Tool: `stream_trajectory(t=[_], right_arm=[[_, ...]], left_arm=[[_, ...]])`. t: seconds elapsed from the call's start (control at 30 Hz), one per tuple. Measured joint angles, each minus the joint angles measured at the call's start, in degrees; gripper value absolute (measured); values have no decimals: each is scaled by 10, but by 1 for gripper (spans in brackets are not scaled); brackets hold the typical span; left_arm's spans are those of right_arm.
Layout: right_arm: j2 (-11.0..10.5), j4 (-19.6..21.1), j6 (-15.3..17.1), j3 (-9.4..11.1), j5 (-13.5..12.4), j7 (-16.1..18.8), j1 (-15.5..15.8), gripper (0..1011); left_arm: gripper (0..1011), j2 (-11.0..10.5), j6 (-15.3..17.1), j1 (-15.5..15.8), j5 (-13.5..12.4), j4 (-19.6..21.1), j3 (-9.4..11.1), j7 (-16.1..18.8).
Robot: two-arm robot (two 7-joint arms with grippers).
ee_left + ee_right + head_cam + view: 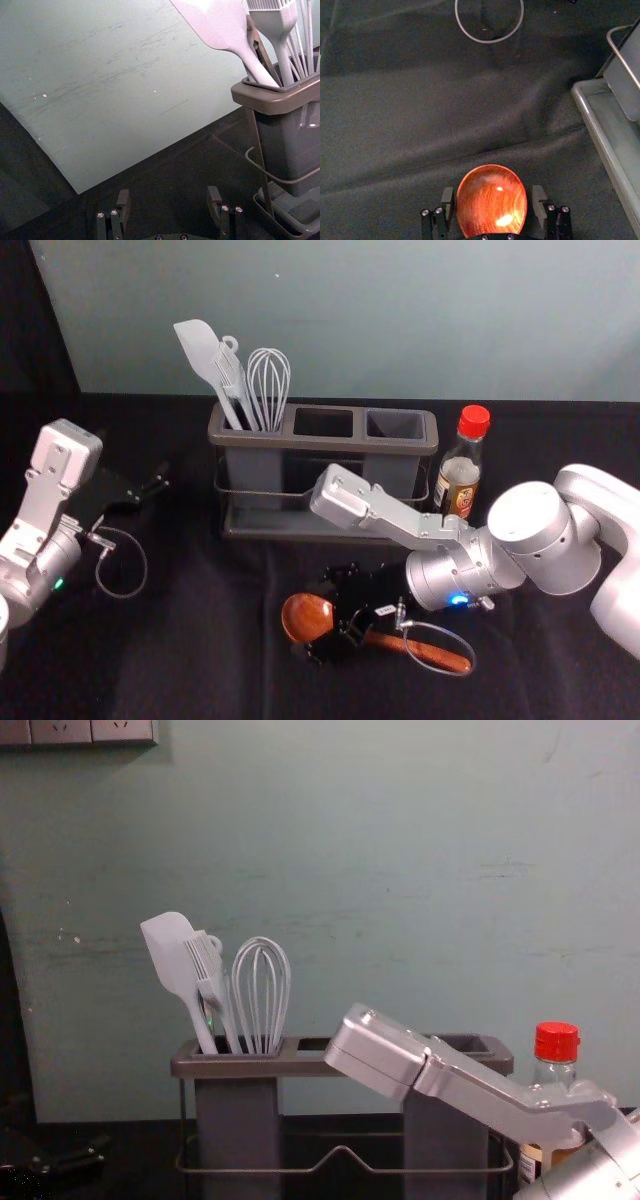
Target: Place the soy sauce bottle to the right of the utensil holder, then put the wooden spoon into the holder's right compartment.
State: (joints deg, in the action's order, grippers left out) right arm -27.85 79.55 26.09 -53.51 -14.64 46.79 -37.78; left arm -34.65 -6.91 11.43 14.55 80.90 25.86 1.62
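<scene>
Spoon (307,618) lies on the near side of the holder (320,442), long axis left-right, bowl left, handle running right and slightly near. Your right gripper (493,195) is the closer one, reaching in low from the right, jaws open astride the bowl, so the close should go across its width. Left gripper (169,197) is parked open, left of the holder.

At the black right gripper (335,612), the wooden spoon (306,617) is reddish brown, with darker grain lines. Beyond this gripper, the utensil holder (330,442) is dark grey with brownish rim. Beyond and to its right, the soy sauce bottle (461,473) has bright red cap (474,421).
</scene>
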Motion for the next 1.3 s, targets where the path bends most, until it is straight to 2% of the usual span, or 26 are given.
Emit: stream_trajectory(t=[0.6, 0.87, 1.17, 1.27, 1.3], right_arm=[[1, -1, -3, 1, 1, -2, 1, 1000], [1, -1, -2, 0, 1, -2, 1, 839], [0, 0, -1, 0, 0, -2, 1, 837], [-8, 20, -20, 15, -4, -13, 12, 837], [-14, 33, -35, 27, -7, -23, 20, 837]], left_arm=[[1005, 0, 0, 0, 0, 0, 0, 0], [1005, 0, 0, 0, 0, 0, 0, 0], [1005, 0, 0, 0, 0, 0, 0, 0], [1005, 0, 0, 0, 0, 0, 0, 0], [1005, 0, 0, 0, 0, 0, 0, 0]])
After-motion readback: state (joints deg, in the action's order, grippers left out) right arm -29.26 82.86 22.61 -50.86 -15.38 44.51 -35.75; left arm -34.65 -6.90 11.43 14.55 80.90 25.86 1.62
